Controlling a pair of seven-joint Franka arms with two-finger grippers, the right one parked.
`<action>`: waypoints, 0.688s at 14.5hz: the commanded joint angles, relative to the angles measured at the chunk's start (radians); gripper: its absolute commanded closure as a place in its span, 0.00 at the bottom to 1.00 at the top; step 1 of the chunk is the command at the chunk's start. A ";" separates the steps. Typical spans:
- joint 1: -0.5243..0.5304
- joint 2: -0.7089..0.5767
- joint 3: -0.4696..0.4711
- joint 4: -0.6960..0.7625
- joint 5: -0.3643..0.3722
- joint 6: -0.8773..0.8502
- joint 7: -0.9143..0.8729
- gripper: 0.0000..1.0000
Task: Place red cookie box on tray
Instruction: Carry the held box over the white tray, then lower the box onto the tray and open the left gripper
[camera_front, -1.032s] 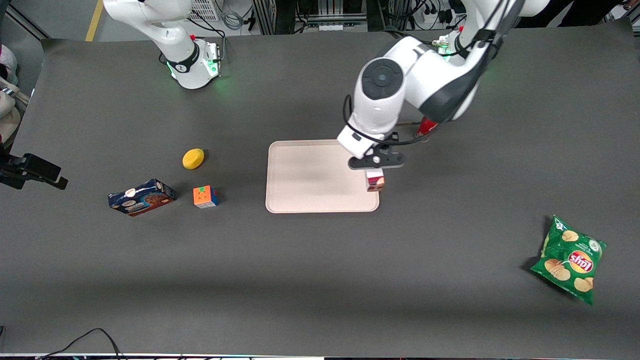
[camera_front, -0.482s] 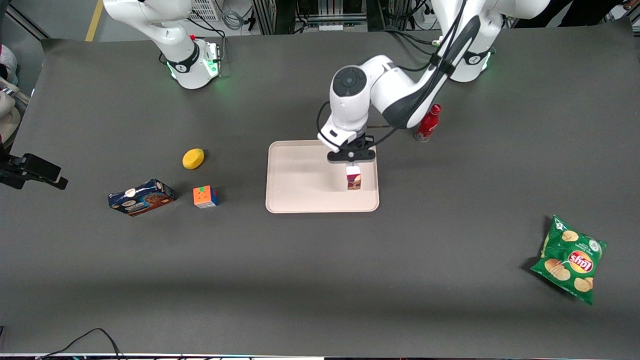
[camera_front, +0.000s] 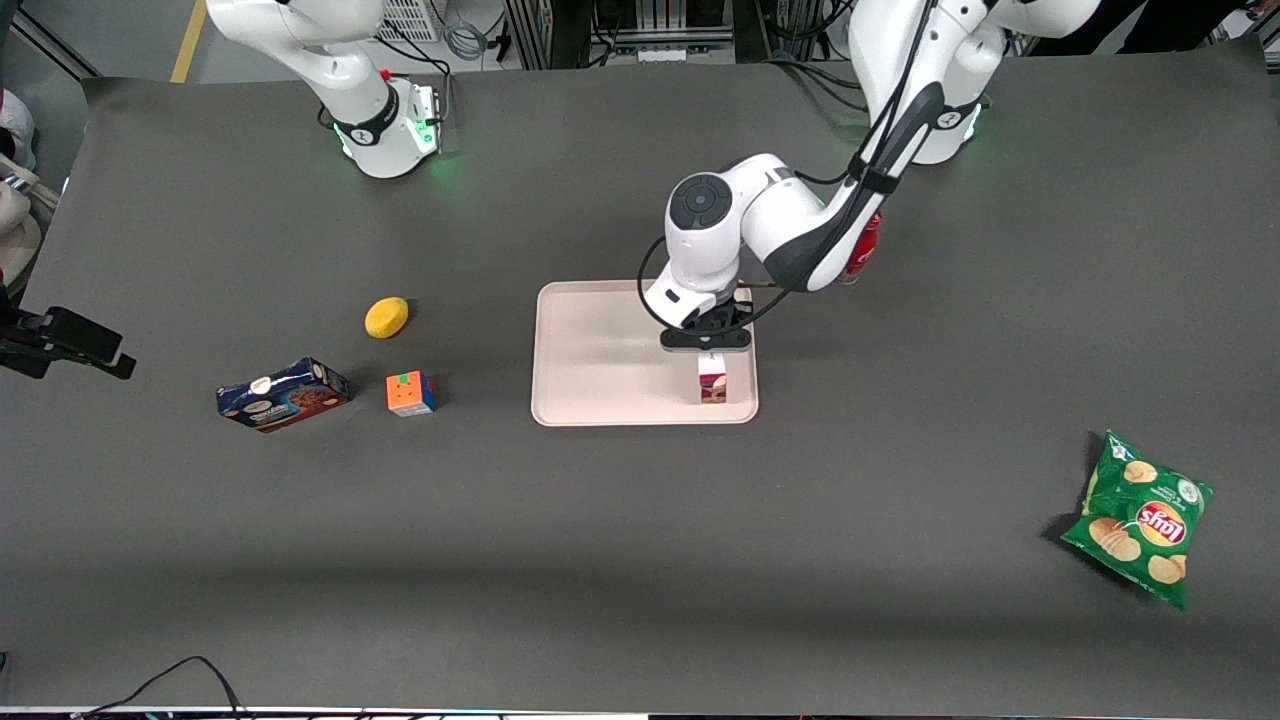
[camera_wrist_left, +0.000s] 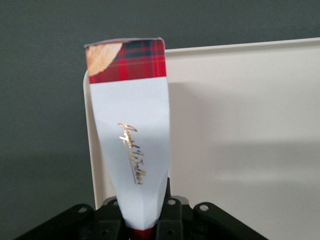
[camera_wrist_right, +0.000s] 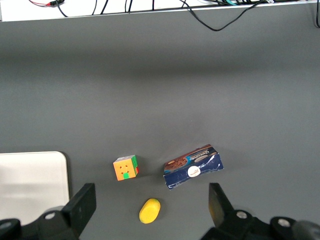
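Note:
The red cookie box hangs upright, end down, over the pale cream tray. It is above the tray's corner nearest the front camera, at the working arm's end. My gripper is shut on the box's upper end. In the left wrist view the box shows a white panel with gold script and a red tartan end, reaching out from the gripper over the tray's edge. Whether the box's lower end touches the tray cannot be told.
Toward the parked arm's end lie a dark-blue cookie box, a colour cube and a yellow lemon-shaped thing. A red bottle stands beside the tray, half hidden by my arm. A green chips bag lies toward the working arm's end.
My gripper has carried the box from the tray's edge to over the tray, then nearer the front camera and lower. The arm now covers part of the red bottle.

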 joint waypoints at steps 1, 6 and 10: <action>-0.006 0.012 0.016 -0.011 0.065 0.025 -0.025 1.00; -0.008 0.027 0.038 -0.061 0.071 0.115 -0.035 1.00; -0.008 0.034 0.039 -0.083 0.071 0.143 -0.071 1.00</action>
